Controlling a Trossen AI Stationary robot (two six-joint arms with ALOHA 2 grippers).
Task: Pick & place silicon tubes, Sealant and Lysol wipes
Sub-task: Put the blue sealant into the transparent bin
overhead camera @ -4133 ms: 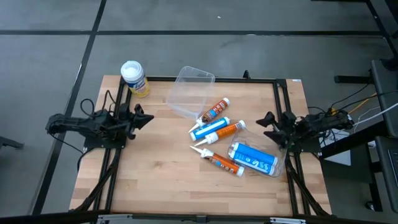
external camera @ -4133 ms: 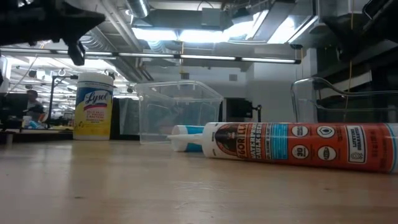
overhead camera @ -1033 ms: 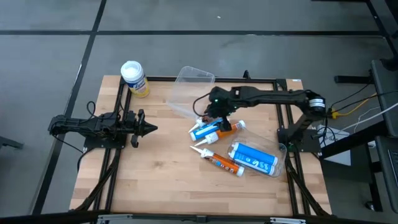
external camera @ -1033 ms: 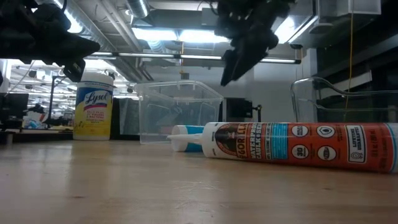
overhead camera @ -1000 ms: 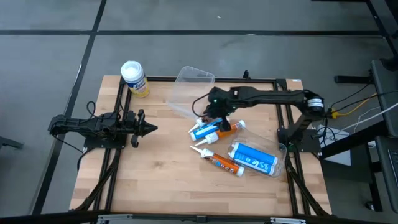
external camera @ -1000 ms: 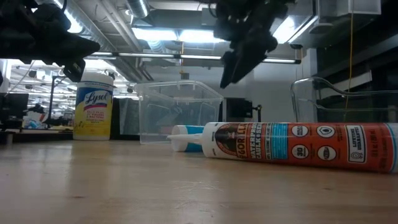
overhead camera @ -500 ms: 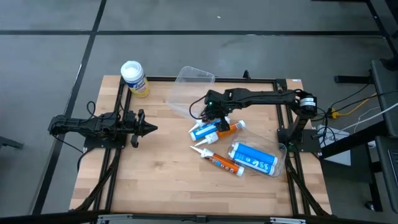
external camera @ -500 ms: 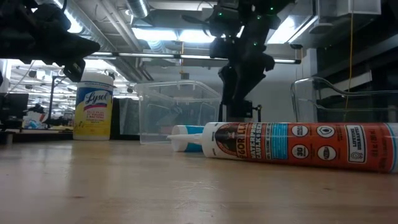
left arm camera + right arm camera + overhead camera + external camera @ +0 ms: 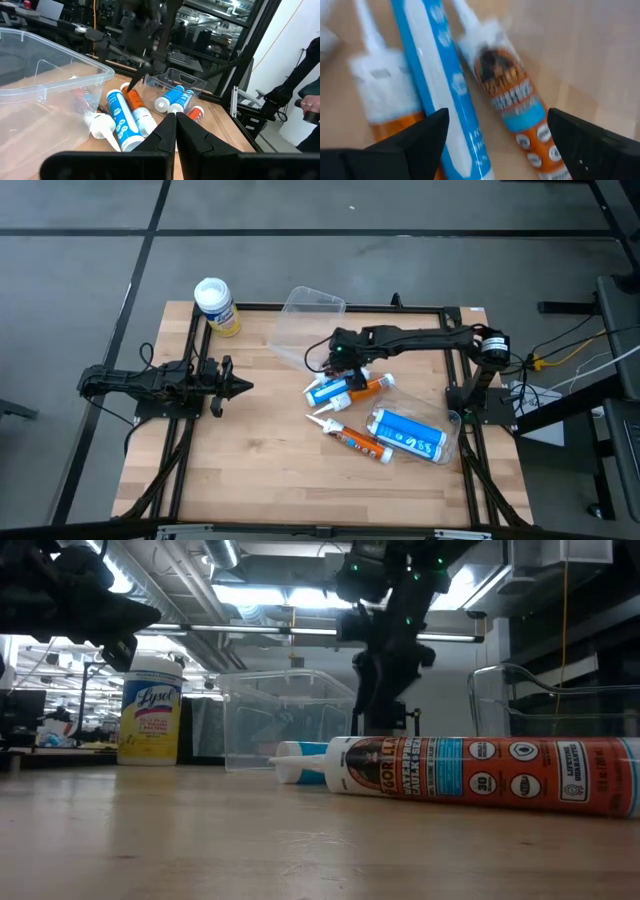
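Tubes lie clustered mid-surface, so we hang our right claw [image 9: 343,361], spread wide and holding nothing, over the orange Gorilla tube [image 9: 516,111] to straddle it. Our left claw [image 9: 236,387] waits clenched at left. Lysol wipes [image 9: 214,306] stand far-left, untouched.
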